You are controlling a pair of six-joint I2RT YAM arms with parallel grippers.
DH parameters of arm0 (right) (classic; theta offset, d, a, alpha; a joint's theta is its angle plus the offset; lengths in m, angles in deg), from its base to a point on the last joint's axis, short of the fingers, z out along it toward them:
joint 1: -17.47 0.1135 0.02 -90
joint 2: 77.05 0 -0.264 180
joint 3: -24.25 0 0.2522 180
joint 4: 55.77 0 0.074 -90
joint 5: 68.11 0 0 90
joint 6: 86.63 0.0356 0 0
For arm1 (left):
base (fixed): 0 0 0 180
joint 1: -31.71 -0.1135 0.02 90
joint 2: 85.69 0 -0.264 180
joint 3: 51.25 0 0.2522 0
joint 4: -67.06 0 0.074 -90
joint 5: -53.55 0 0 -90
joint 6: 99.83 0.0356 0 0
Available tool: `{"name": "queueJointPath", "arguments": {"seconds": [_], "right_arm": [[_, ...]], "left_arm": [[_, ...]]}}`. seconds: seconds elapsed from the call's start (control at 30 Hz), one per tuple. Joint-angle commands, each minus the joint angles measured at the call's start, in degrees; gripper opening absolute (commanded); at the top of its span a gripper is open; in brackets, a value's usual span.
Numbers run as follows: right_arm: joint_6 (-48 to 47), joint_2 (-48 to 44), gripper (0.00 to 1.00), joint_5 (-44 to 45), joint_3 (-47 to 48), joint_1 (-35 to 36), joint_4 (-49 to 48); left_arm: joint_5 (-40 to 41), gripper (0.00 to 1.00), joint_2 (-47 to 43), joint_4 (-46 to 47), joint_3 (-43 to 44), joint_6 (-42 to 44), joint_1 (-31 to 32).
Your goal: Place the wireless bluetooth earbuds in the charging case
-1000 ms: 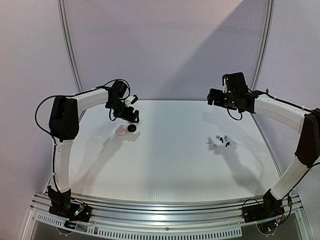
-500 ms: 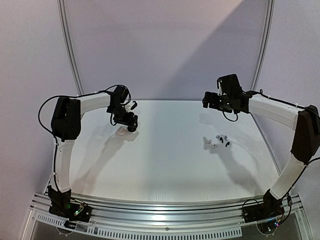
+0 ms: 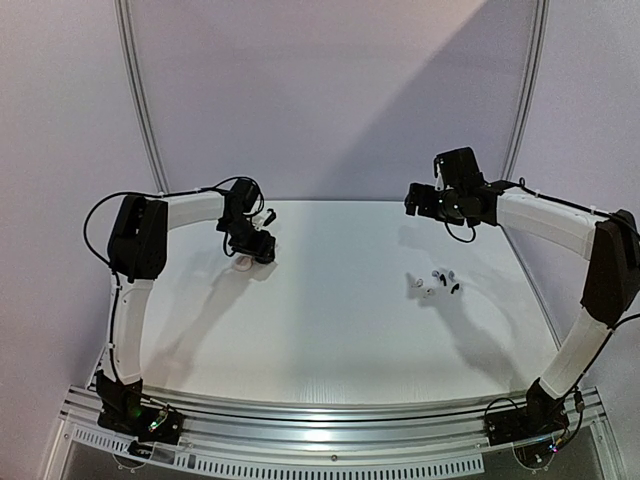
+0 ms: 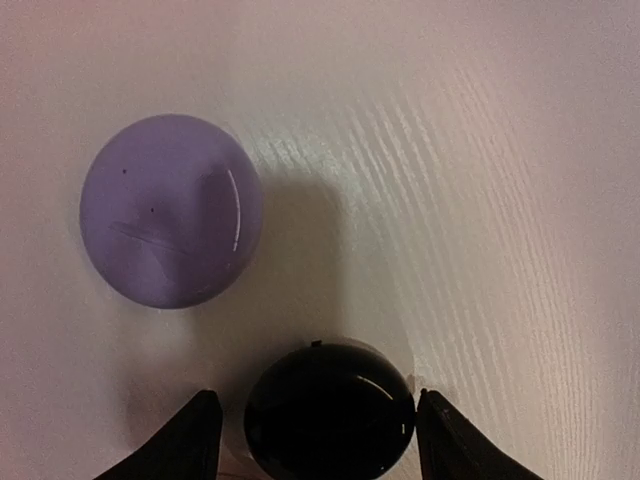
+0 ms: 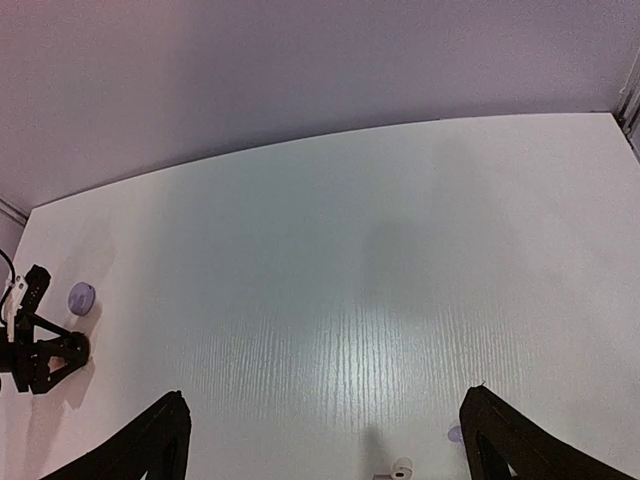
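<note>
Just now the left end effector (image 3: 251, 246) has dropped onto the far-left part of the worktop (image 3: 330, 330), and its jaws have narrowed vs a sec ago. Fingers are apart, one each side of the black round case (image 4: 330, 408): right finger abt touching, thin gap on the other, not clamped yet. The lavender round case (image 4: 172, 210) lies just beside it, free.

The right end effector (image 5: 330, 445) has drifted a bit toward centre, then stopped. Its jaws are wide apart w/ nothing in them, hovering over the far-right area.

The earbuds (image 3: 436, 281) lie loose in a small cluster on the right half of the worktop, unmoved, well apart from both cases.

Meaning: prob. the case-securing step. No bud picked or inserted, so the task is barely begun. The black case looks shut and likely needs opening first.
</note>
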Motion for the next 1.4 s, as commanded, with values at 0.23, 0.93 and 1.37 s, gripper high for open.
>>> {"name": "queueJointPath", "arguments": {"seconds": [0.23, 0.93, 1.37], "right_arm": [[-0.4, 1.9, 0.96, 1.6, 2.9, 0.2, 0.7], [2.6, 4.4, 0.85, -26.0, 13.1, 5.5, -7.8], [-1.9, 15.4, 0.80, -32.8, 25.4, 17.1, -11.2]], "left_arm": [[0.0, 0.48, -0.1, 0.4, -0.9, 1.8, 0.9], [-16.8, 0.31, -30.9, 22.8, -19.2, 33.4, 1.7], [-16.8, 0.30, -45.6, 48.8, -38.7, 44.7, 8.6]]}}
